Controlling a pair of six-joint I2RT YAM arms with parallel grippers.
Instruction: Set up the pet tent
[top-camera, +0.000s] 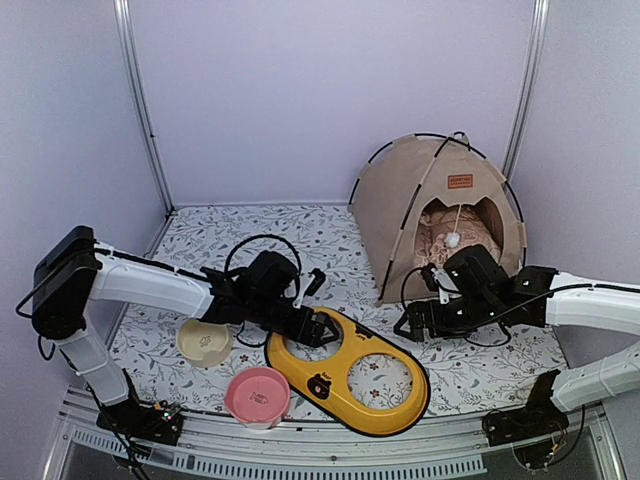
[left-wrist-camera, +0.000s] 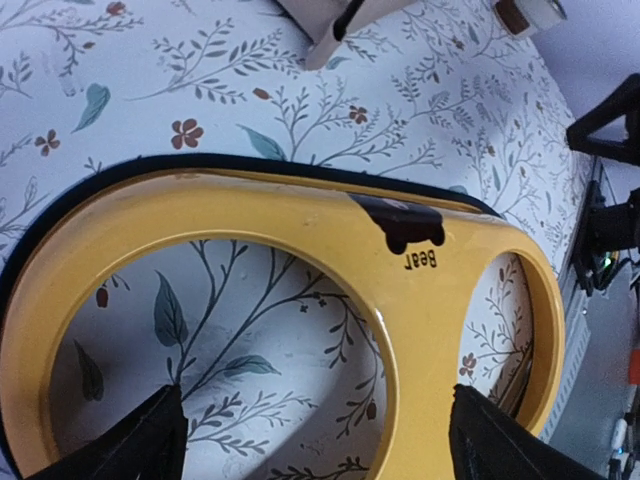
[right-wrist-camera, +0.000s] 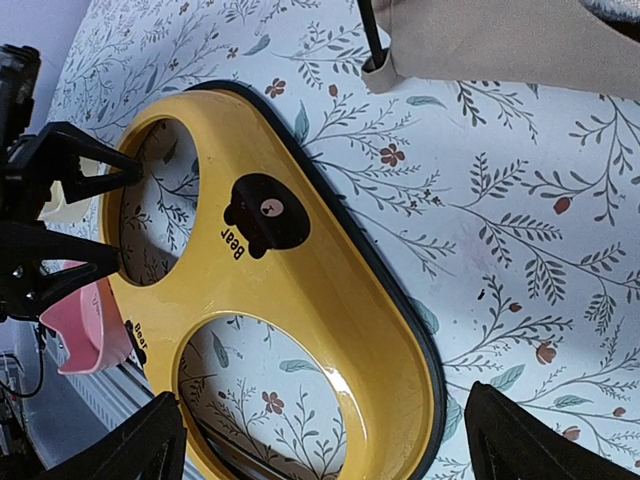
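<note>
The tent (top-camera: 420, 215) stands behind the tray (top-camera: 345, 352), probably light, soft-walled and springy; a pole (right-wrist-camera: 368, 30) seems the best hold. Left pincer (left-wrist-camera: 318, 420) and right pincer (right-wrist-camera: 320, 420) both gape wide.

Left arm (top-camera: 150, 285) and right arm (top-camera: 595, 300): white tubular links, black joint housings, thin black cables (top-camera: 262, 237) looping off the wrists. Left gripper (top-camera: 318, 328) and right gripper (top-camera: 404, 326) are matte black.

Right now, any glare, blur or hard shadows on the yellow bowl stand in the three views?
Top external: yellow bowl stand evenly lit and sharp, no strong glare. Left wrist: thin bright streak along the hole's inner rim; its own fingers dark and soft at the bottom edge. Right wrist: small glint on the near hole's rim, bear print crisp.
</note>
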